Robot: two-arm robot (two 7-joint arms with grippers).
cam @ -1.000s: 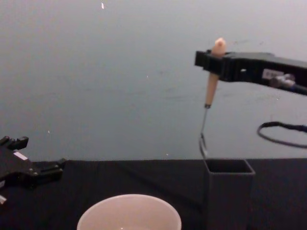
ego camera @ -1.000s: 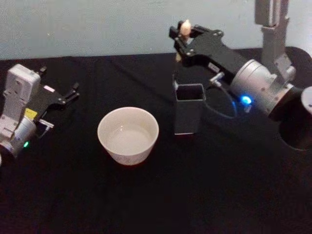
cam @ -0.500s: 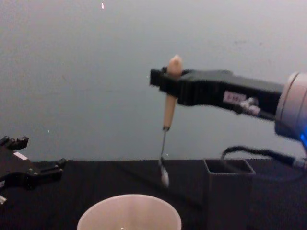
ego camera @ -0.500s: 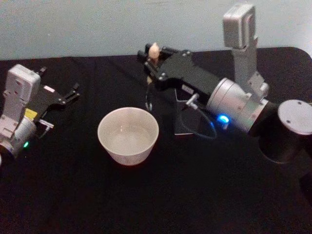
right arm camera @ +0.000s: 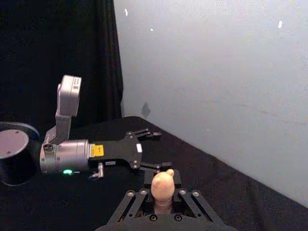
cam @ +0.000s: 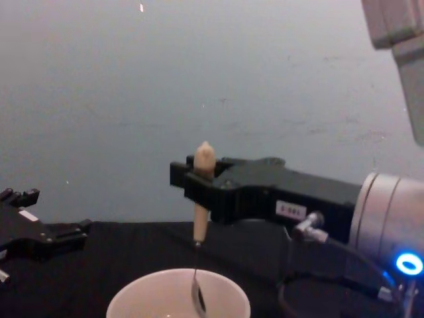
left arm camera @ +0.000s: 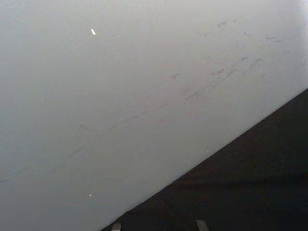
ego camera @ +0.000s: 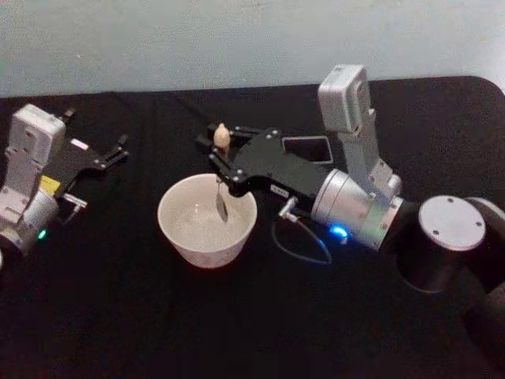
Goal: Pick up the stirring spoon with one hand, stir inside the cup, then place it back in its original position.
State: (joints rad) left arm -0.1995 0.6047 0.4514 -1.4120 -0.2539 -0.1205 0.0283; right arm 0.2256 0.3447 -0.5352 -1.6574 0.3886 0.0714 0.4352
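Stirring spoon (cam: 199,228), a slim one with a thin metal stick and a pale cream knob on top, hangs straight down. The black flat right gripper (cam: 192,180) on its silver arm is pinching it just under the knob. The chest view shows the spoon end dipped below the rim of the wide, round, cream-white cup (cam: 132,298). From above, the head view shows the spoon end inside the cup, near its middle. It also shows a dark square box holder (ego camera: 306,148) behind the arm, on the black table (ego camera: 158,316). The right wrist view looks down on the knob between the fingers (right arm camera: 137,199). The black left gripper (ego camera: 110,154) rests far off to the left, fingers apart, holding nothing.
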